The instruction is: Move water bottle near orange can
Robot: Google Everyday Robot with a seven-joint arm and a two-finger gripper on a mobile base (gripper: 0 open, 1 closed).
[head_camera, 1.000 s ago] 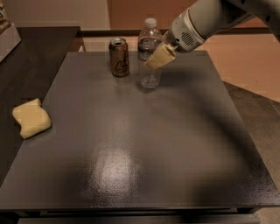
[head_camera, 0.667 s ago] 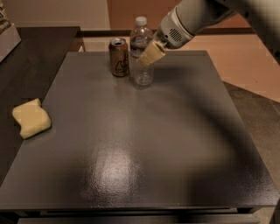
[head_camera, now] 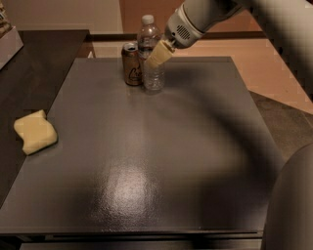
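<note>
While a wide dark grey table [head_camera: 146, 161] is filling most of the camera view, its glossy top is catching a pale patch of glare near the front edge, and a broad soft shadow is lying across its right half. Beyond its far edge a tan floor [head_camera: 244, 49] is showing, a greyer stretch of floor [head_camera: 286, 127] is running along the right side, and a pale wall [head_camera: 63, 14] is standing at the top left. A darker counter [head_camera: 34, 68] is butting against the table's left side.

The robot's pale arm [head_camera: 200, 17] is reaching in from the top right and slanting down toward the table's far edge, while a blurred, rounded part of the robot [head_camera: 291, 205] is cutting off the bottom right corner.

A yellow sponge [head_camera: 34, 132] is lying at the table's left edge, straddling the seam with the counter, well apart from everything else.

The bottle [head_camera: 153, 78] is standing upright near the far edge, left of centre, its white cap rising above the can. The can [head_camera: 131, 64] is standing just beside it on the left, so close that the two are looking as if they are touching.

The gripper [head_camera: 155, 56] is sitting at the bottle's mid-height, coming in from the right and opening around it. One cream finger [head_camera: 159, 52] is crossing the front of the bottle, and the other is hiding behind it.
</note>
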